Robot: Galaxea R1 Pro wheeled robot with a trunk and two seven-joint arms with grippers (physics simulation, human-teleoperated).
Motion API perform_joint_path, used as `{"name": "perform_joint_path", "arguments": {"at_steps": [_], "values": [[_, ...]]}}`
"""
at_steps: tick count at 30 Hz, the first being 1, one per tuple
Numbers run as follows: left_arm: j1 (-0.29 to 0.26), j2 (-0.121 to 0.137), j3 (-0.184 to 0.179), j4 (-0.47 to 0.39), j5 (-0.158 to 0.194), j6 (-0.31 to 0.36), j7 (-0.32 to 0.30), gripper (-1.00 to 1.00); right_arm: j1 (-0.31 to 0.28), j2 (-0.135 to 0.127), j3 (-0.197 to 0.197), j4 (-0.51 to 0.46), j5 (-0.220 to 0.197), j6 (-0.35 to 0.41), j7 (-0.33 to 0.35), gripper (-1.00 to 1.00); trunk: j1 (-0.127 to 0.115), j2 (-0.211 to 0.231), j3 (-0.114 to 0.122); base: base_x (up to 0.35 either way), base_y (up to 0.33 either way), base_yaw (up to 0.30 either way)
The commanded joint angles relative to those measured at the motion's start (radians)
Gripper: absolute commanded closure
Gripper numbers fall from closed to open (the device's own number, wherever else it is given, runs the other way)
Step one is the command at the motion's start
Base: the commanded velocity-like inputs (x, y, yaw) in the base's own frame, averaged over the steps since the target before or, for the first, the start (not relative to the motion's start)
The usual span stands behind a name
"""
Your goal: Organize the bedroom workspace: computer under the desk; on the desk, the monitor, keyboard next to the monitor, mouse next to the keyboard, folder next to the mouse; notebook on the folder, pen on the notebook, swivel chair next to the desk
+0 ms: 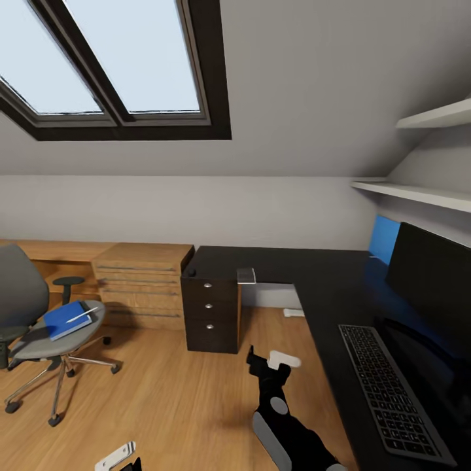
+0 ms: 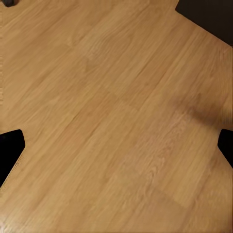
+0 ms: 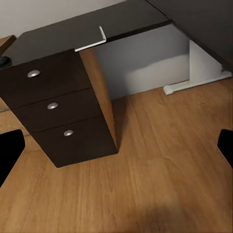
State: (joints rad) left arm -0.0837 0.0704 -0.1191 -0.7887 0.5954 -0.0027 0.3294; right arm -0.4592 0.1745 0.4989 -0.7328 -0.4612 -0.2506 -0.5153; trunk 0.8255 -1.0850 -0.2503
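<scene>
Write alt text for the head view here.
An L-shaped black desk holds the keyboard beside the monitor. Across the wooden floor, the swivel chair carries the blue folder.

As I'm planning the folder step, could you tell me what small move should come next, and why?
Probably turn left toward the chair: the folder lies on its seat, well left of both tools, while the left tool faces only bare floor.

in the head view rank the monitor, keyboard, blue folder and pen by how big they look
1. monitor, cut off by the picture's edge
2. keyboard, though it lies closest to the camera
3. folder, on the swivel chair
4. pen, a thin white stick on the folder
</scene>
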Motion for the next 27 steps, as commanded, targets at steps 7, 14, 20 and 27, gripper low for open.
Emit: {"name": "perform_joint_path", "arguments": {"at_steps": [7, 14, 20, 27], "values": [[-0.001, 0.002, -0.007, -0.001, 0.007, 0.000, 0.008, -1.00, -0.002, 0.000, -0.002, 0.003, -0.005, -0.072, -0.009, -1.00, 0.000, -0.001, -0.001, 0.003, 0.304, 0.000], [-0.001, 0.002, -0.007, -0.001, 0.007, 0.000, 0.009, -1.00, -0.051, 0.000, -0.011, 0.000, -0.019, 0.143, -0.218, -1.00, 0.000, -0.001, -0.001, 0.030, 0.238, 0.000], [-0.001, 0.002, -0.007, -0.001, 0.005, 0.000, 0.010, -1.00, -0.085, 0.000, -0.072, -0.173, -0.021, 0.243, -0.275, -1.00, 0.000, -0.001, -0.001, 0.292, 0.021, 0.000], [-0.001, 0.002, -0.008, -0.001, 0.004, 0.000, 0.010, -1.00, -0.069, 0.000, -0.017, -0.223, -0.016, 0.242, -0.276, -1.00, 0.000, -0.001, -0.001, 0.328, 0.000, 0.000]]}}
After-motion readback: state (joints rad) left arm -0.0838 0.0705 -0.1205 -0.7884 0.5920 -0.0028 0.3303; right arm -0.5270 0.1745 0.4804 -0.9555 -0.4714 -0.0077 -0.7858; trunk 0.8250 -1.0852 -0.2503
